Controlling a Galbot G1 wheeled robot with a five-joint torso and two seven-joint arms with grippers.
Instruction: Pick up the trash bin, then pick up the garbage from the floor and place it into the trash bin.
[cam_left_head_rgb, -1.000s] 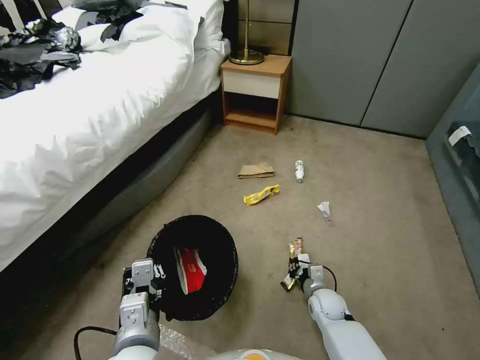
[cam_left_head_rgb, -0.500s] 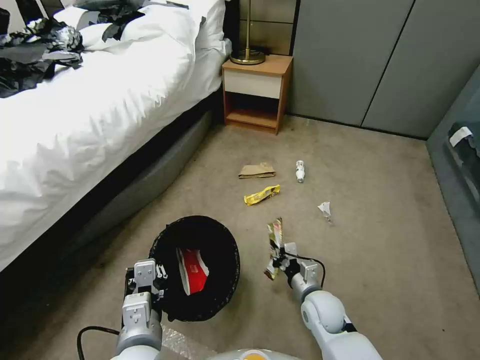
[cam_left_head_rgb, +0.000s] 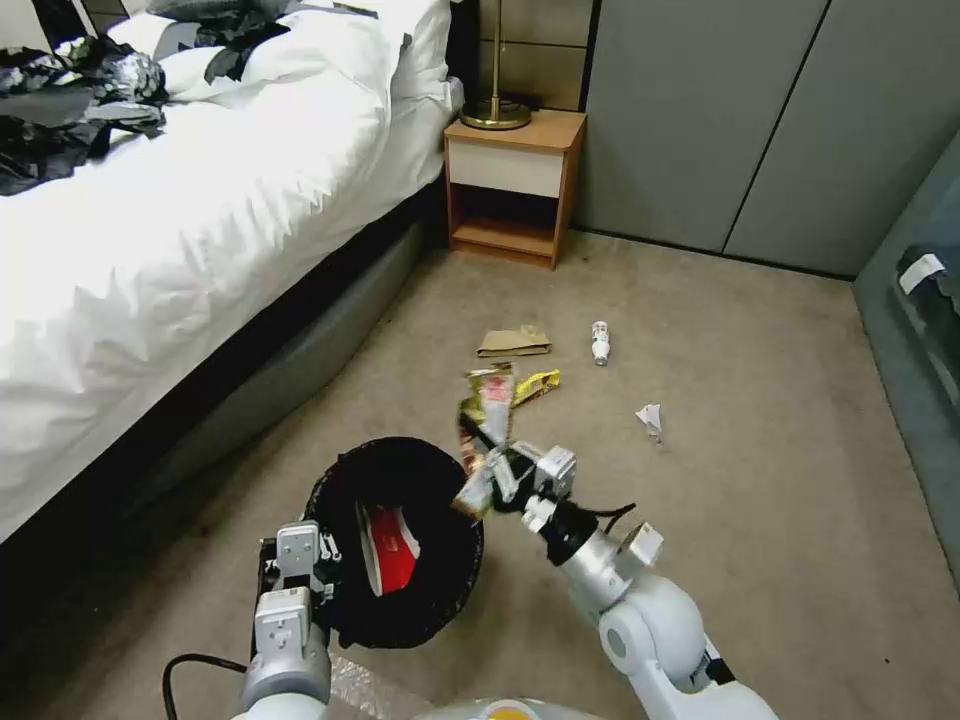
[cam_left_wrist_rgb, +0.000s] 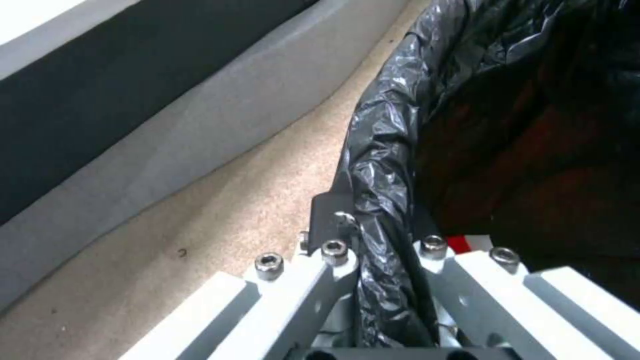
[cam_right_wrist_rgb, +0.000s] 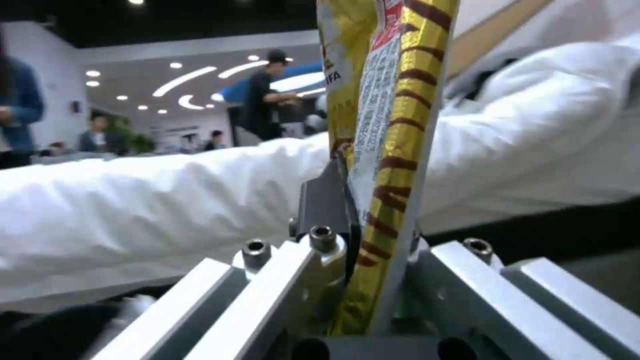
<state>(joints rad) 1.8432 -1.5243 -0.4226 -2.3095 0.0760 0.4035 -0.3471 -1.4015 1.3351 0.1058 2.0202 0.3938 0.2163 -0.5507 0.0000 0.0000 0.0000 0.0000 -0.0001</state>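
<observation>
Carpeted bedroom floor — right gripper pinches wrapper beside trash bin rim.

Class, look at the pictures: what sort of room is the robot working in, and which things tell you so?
Most likely a bedroom, perhaps a hotel room: a bed with white bedding, a bedside table carrying a lamp, and carpet.

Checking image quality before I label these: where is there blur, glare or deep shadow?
Head view: evenly lit, sharp; the bed shades the floor beside it. Left wrist view: soft focus, the trash bin liner glints, its inside nearly black. Right wrist view: the wrapper is close and fairly sharp in the right end effector; background ceiling lights glare.
</observation>
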